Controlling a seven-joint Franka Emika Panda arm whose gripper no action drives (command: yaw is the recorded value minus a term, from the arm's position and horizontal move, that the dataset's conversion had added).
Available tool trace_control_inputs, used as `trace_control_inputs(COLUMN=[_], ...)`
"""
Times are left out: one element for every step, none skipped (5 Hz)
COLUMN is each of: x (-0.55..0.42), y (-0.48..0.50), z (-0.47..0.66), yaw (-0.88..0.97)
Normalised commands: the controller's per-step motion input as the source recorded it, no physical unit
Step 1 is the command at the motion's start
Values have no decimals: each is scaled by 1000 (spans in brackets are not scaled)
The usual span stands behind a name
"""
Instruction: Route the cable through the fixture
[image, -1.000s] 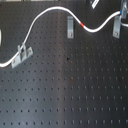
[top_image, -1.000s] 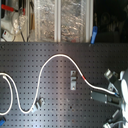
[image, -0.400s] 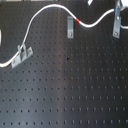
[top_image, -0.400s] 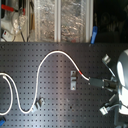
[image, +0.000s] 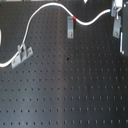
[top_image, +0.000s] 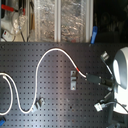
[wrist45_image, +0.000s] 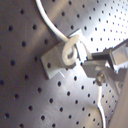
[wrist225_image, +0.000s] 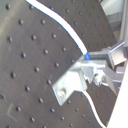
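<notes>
Cable (image: 50, 9) runs from left edge of the first exterior view, past a clip (image: 21, 55) at mid-left, arcs up across the top, dips toward a second clip (image: 70, 27) at upper centre, where the red band (image: 75, 17) sits just right of the clip top, then rises to the gripper (image: 116, 15) at upper right. In the second exterior view the cord loops at lower left, arches over the board (top_image: 50, 95) and descends to the gripper (top_image: 94, 78) at centre right, just right of that clip (top_image: 74, 80). Judgement: the held end is kept slack and low beside the clip so the cord can be drawn into its slot; not yet seated. First wrist view shows the cord curled at the clip's eye (wrist45_image: 69, 50), fingers (wrist45_image: 102, 59) close by. Fingers appear pinched on the cord in the second wrist view (wrist225_image: 95, 65), narrow gap, nothing else touched.
</notes>
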Motion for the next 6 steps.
trace_control_inputs(x=[-166, -614, -386, -6, -893, -734], y=[-29, -526, -93, -19, -79, 263], z=[3, 28, 13, 1, 8, 8], yaw=[169, 291, 317, 0, 66, 0])
